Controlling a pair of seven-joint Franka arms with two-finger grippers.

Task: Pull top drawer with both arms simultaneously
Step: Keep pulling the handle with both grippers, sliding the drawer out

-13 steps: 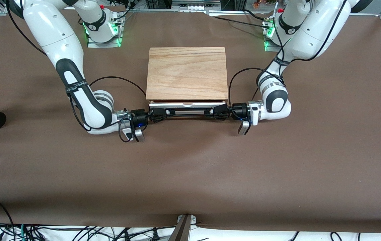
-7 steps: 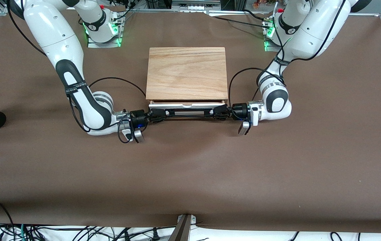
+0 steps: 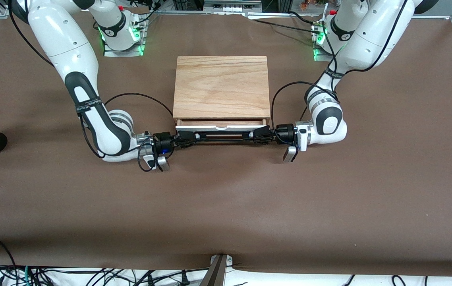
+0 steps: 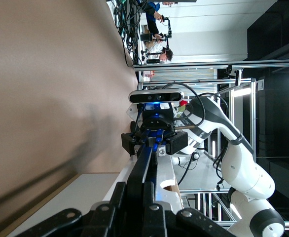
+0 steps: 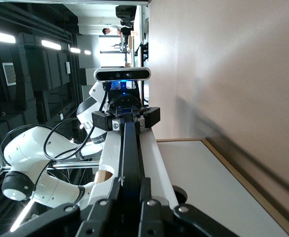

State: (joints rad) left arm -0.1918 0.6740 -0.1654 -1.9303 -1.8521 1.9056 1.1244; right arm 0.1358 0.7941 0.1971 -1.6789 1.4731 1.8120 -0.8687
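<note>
White-fronted, the top drawer (image 3: 222,127) stood only a sliver out of the wooden cabinet (image 3: 222,85) when I looked, my left gripper (image 3: 258,136) and right gripper (image 3: 186,138) each clamped on its black bar handle (image 3: 222,136), most of the pull left.

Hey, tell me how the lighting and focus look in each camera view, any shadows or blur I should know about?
Front view: even overhead light, sharp; soft shadows on the brown table cover under both arms and the top drawer. Left wrist view: the left gripper up close is slightly soft, bright ceiling strips glare. Right wrist view: the right gripper is likewise soft, a shadow falls on the brown table cover.
</note>
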